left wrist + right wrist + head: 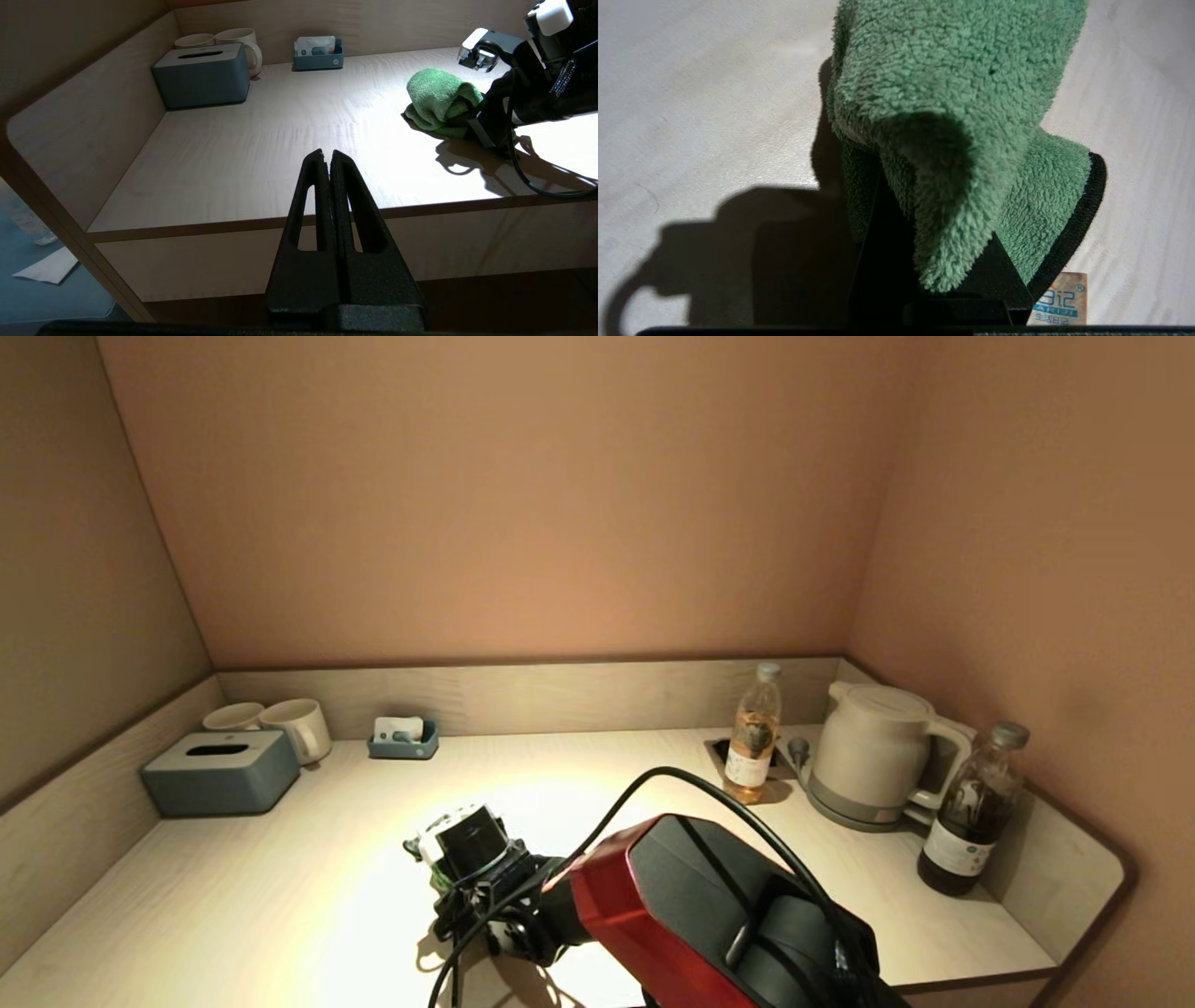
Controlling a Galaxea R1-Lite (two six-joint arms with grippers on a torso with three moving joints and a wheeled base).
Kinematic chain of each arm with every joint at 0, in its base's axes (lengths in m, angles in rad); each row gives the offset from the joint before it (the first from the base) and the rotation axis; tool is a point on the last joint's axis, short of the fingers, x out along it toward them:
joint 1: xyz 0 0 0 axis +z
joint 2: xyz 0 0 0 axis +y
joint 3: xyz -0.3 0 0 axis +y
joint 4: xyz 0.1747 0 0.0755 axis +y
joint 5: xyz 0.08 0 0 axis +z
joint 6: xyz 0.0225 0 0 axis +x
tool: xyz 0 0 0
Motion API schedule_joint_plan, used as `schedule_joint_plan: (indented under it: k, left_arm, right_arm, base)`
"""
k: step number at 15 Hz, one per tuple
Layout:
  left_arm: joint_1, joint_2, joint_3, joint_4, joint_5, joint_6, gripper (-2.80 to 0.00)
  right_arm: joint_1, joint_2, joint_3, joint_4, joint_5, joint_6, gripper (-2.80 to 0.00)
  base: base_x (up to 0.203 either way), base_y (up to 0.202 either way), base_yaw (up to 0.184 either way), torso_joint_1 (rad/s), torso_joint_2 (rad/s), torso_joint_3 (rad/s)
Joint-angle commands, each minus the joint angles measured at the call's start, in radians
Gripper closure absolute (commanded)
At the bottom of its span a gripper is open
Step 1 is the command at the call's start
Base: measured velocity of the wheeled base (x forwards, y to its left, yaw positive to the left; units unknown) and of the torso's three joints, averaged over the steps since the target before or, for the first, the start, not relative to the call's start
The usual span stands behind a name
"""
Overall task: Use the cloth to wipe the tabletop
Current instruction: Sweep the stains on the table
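The green fleece cloth [952, 93] lies bunched on the pale wooden tabletop [233, 896], near its front middle. My right gripper [472, 122] is shut on the cloth and holds it down against the table. The cloth drapes over its dark fingers [882, 261] and hides the tips. In the left wrist view the cloth [437, 100] shows at the gripper's end. In the head view the wrist [471, 845] covers nearly all of the cloth. My left gripper [326, 156] is shut and empty, parked off the table's front left edge.
A grey tissue box [221, 772] and two mugs [299, 728] stand at the back left, with a small blue tray [403, 739] beside them. A bottle [752, 735], a kettle [873, 753] and a dark bottle [971, 812] stand at the back right. Walls enclose three sides.
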Motion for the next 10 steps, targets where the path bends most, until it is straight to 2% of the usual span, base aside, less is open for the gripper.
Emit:
schedule_joint_plan:
  k: [1,5,7,10]
  left_arm:
    - [0.000,0.000,0.000,0.000,0.000,0.001,0.00]
    - [0.000,0.000,0.000,0.001,0.000,0.001,0.00]
    - [0.000,0.000,0.000,0.001,0.000,0.001,0.00]
    - [0.000,0.000,0.000,0.001,0.000,0.001,0.00]
  right_arm:
    - [0.029,-0.013,0.026,-0.002,0.000,0.000,0.00]
    - [0.029,-0.075,0.130,-0.011,-0.009,0.007,0.00]
    - [-0.018,-0.105,0.214,-0.064,-0.015,0.002,0.00]
    - [-0.131,-0.149,0.341,-0.155,-0.017,-0.005,0.00]
  base:
    - [0.000,0.000,0.000,0.000,0.00,0.000]
    - [0.000,0.000,0.000,0.000,0.00,0.000]
    - [0.000,0.000,0.000,0.000,0.00,0.000]
    - [0.000,0.000,0.000,0.000,0.00,0.000]
